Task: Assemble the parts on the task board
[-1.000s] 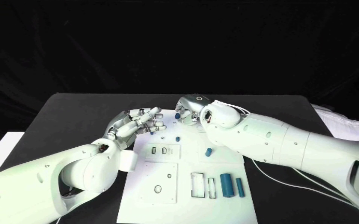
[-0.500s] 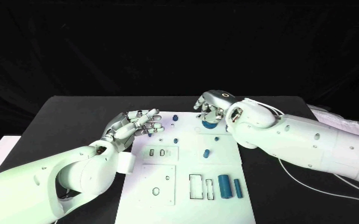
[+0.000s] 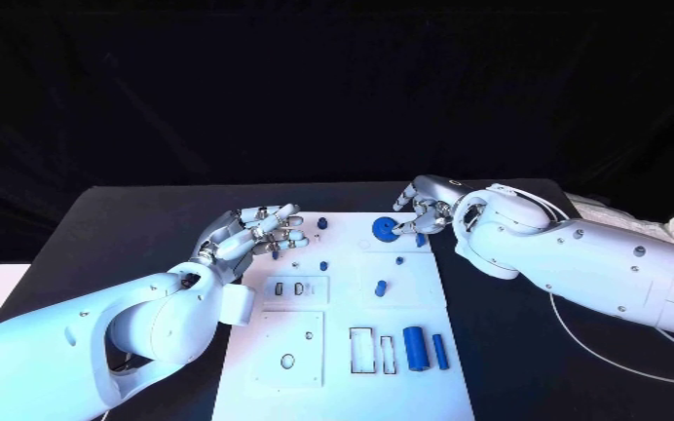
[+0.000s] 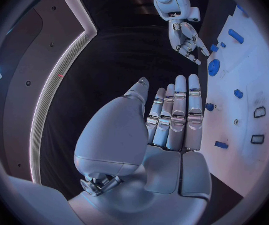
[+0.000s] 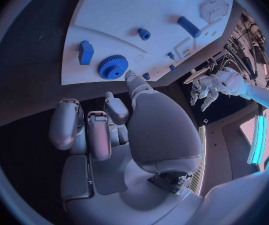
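Observation:
The white task board [image 3: 349,306] lies in the middle of the table. A blue gear [image 3: 382,230] [image 5: 113,67] lies flat near its far right corner, with a small blue block [image 5: 86,52] beside it. My right hand [image 3: 430,211] [image 5: 103,130] hovers just right of the gear, over the board's edge, fingers loosely bent and holding nothing. My left hand [image 3: 261,232] [image 4: 172,120] floats at the board's far left corner, fingers straight and close together, nothing in them. Small blue pegs [image 3: 323,221] stand on the board, and two blue cylinders [image 3: 416,345] lie near its front right.
Rectangular and round cut-outs [image 3: 362,351] mark the board's near half. Another short blue piece [image 3: 379,287] lies mid-board. Black table [image 3: 127,236] surrounds the board on both sides. My bulky forearms [image 3: 562,255] flank the board.
My right hand has moved from above the board's far middle out to its right edge, uncovering the blue gear. The left hand has hardly moved.

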`<state>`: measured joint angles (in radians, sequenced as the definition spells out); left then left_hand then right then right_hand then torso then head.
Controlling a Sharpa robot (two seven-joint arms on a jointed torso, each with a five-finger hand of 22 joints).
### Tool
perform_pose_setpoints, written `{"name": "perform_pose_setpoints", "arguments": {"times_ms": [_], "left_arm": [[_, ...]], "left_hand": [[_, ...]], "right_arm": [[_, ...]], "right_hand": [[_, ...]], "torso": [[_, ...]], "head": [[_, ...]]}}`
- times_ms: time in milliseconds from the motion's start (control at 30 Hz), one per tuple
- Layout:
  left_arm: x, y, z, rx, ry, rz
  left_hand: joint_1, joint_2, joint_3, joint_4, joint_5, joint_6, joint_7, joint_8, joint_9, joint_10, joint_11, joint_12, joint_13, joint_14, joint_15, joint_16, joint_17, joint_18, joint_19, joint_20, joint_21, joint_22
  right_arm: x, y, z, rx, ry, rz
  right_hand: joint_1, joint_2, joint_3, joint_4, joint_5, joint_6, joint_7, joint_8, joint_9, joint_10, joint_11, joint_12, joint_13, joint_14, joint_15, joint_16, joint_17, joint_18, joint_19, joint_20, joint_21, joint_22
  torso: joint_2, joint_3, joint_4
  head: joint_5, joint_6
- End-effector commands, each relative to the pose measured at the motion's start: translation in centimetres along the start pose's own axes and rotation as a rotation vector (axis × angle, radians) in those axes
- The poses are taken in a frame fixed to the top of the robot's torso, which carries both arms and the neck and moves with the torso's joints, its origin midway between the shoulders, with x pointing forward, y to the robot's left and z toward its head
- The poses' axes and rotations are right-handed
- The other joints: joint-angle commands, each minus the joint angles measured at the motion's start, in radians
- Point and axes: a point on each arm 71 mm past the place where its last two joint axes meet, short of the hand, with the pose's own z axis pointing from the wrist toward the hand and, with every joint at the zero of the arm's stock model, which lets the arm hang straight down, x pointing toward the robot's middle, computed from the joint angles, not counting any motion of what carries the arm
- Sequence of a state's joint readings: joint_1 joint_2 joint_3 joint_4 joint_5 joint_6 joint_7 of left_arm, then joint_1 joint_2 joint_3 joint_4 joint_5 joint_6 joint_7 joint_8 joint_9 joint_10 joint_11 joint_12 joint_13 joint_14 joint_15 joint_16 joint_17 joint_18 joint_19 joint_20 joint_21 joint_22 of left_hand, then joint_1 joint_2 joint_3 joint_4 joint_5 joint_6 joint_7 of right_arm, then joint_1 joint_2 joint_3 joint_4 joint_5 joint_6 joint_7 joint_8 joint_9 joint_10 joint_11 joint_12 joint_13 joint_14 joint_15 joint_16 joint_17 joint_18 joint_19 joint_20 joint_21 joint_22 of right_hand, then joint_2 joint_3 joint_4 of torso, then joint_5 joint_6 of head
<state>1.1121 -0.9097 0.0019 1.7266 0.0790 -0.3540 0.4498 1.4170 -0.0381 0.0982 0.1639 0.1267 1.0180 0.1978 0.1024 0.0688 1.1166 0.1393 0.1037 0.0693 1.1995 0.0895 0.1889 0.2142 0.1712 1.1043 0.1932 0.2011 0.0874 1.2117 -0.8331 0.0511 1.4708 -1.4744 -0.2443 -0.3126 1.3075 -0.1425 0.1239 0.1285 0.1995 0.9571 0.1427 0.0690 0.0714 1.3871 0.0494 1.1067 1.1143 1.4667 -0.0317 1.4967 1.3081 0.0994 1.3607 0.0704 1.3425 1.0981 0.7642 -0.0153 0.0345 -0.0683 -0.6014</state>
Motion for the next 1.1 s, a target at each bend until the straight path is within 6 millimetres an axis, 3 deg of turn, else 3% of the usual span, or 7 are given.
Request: {"name": "perform_pose_setpoints", "arguments": {"times_ms": [33,400,1100], "left_arm": [[0.3,-0.1,0.1,0.006,0.027,-0.011],[0.2,0.0,0.1,0.003,0.027,-0.010],[0.3,0.1,0.2,-0.005,0.032,-0.013]], "left_hand": [[-0.002,0.008,-0.002,-0.006,-0.004,0.002,0.007,-0.005,-0.001,0.001,0.006,-0.007,0.001,-0.005,0.001,-0.007,0.001,0.009,0.002,0.003,-0.003,-0.001],[-0.002,0.008,-0.002,-0.006,-0.004,0.002,0.007,-0.005,-0.001,0.001,0.006,-0.007,0.001,-0.005,0.001,-0.007,0.001,0.009,0.002,0.003,-0.003,-0.001],[-0.002,0.008,-0.002,-0.006,-0.004,0.002,0.007,-0.005,-0.001,0.001,0.006,-0.007,0.001,-0.005,0.001,-0.007,0.001,0.009,0.002,0.003,-0.003,-0.001]], "right_arm": [[0.5,-0.2,0.3,0.036,0.057,-0.015],[1.2,0.3,1.3,0.029,0.060,-0.026],[2.5,0.9,2.3,0.023,0.066,-0.083]], "right_hand": [[0.014,0.000,-0.009,0.009,0.000,-0.006,0.000,-0.003,0.001,0.011,0.002,0.040,0.046,0.078,0.008,0.008,0.121,-0.009,0.001,0.009,0.005,0.005],[0.038,0.010,-0.013,0.022,0.012,0.008,0.000,0.002,0.004,0.038,0.002,0.127,0.143,0.083,0.009,0.023,0.149,-0.015,0.015,0.012,0.027,0.041],[0.072,0.036,0.012,0.004,0.018,0.035,-0.002,0.006,0.007,0.052,0.000,0.175,0.201,0.087,0.008,0.035,0.175,-0.019,0.022,0.011,0.042,0.066]], "torso": [[0.001,-0.0002,-0.0004],[0.001,-0.0009,0.0001],[0.002,-0.0013,0.0009]], "head": [[0.000,-0.001],[0.002,-0.007],[0.006,-0.015]]}}
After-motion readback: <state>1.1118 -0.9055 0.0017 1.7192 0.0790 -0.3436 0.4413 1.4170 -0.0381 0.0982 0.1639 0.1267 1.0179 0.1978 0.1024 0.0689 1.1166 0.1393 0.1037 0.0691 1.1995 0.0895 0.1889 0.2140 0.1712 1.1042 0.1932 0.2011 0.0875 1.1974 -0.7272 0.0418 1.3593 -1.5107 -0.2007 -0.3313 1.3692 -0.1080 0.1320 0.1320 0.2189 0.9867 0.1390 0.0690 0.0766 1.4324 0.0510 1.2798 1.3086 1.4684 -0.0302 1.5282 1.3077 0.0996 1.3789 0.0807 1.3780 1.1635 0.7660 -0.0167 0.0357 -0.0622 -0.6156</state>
